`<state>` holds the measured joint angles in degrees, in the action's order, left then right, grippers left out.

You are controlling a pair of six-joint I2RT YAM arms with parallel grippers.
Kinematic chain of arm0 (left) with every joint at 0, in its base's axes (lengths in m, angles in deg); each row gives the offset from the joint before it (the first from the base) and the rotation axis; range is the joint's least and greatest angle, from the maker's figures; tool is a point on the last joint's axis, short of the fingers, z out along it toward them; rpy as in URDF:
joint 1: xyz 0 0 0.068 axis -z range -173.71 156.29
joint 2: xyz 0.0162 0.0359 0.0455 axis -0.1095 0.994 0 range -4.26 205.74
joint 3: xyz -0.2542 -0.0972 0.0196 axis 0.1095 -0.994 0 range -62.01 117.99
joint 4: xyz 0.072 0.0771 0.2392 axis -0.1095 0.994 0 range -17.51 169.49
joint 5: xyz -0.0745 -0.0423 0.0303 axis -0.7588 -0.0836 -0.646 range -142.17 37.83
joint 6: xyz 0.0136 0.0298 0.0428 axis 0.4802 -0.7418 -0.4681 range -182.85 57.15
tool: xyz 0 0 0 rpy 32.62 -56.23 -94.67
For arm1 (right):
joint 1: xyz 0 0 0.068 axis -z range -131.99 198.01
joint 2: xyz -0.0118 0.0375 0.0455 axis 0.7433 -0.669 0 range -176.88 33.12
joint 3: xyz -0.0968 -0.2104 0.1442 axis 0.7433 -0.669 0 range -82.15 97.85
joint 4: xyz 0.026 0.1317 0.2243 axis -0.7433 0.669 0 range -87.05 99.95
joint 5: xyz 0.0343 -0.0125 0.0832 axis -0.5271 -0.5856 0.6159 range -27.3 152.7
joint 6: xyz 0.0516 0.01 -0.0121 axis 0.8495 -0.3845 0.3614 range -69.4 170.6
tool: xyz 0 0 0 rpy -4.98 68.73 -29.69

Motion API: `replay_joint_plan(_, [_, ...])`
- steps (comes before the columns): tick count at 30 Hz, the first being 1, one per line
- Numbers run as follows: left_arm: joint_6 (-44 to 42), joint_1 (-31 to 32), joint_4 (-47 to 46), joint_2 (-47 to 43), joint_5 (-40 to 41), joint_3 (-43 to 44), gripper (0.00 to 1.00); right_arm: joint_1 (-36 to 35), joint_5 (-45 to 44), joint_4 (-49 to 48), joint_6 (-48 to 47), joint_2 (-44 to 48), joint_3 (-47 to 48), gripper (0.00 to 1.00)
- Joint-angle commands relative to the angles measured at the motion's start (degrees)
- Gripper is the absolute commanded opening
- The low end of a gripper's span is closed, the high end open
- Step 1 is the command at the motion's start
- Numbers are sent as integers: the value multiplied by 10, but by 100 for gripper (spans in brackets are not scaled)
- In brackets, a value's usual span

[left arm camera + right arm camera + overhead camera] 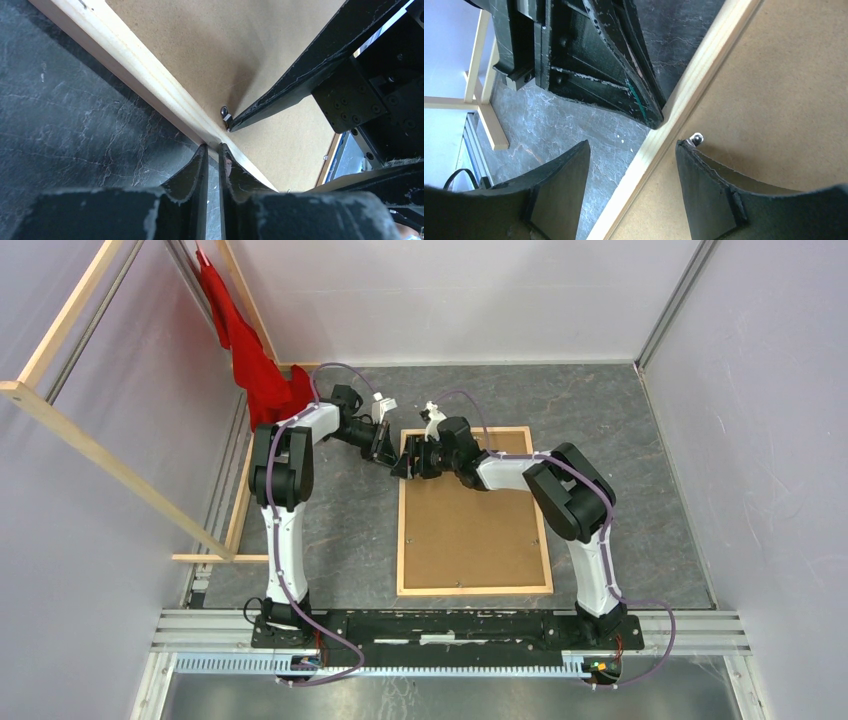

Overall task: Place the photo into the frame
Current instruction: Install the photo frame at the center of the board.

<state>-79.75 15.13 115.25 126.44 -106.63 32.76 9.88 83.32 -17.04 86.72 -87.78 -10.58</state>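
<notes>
The frame (401,530) lies flat on the dark table with the brown hardboard panel (470,530) set in it. The photo is not in view. My left gripper (384,444) is shut and empty, its tips (213,147) on the outer side of the frame's left rail (150,75). My right gripper (406,466) is open and straddles that same rail (674,115). Its midpoint shows in the right wrist view (633,144). Its inner finger tip touches a small metal tab (697,137) on the panel (774,75). The tab also shows in the left wrist view (224,111).
A red cloth (250,360) hangs at the back left. Long wooden rails (100,455) stand along the left wall and floor. White walls close in the table on three sides. An aluminium rail (450,625) with the arm bases runs along the near edge.
</notes>
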Motion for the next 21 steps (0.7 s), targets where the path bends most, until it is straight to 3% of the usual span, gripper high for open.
replay_joint_plan(1, [-10, 7, -11, 3, 23, -18, 16, -3, -3, 3, 1, -22, 27, 70])
replay_joint_plan(21, [-19, 7, -11, -3, 30, -28, 15, 36, 22, 16, -33, 32, 18, 69])
